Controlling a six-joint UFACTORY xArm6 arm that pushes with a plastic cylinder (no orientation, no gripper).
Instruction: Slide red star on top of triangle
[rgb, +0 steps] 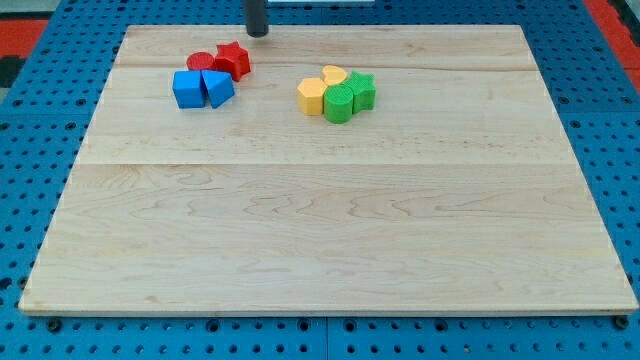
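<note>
The red star (234, 59) lies near the view's top left on the wooden board (330, 230). It touches the blue triangle (217, 88) just below and left of it. A red round block (201, 63) sits at the star's left, and a blue cube (186, 89) at the triangle's left. My tip (258, 34) stands just above and right of the red star, with a small gap between them.
A second cluster lies right of centre near the top: a yellow hexagon block (312, 96), a yellow heart-like block (334, 75), a green round block (339, 104) and a green star-like block (362, 90). Blue pegboard surrounds the board.
</note>
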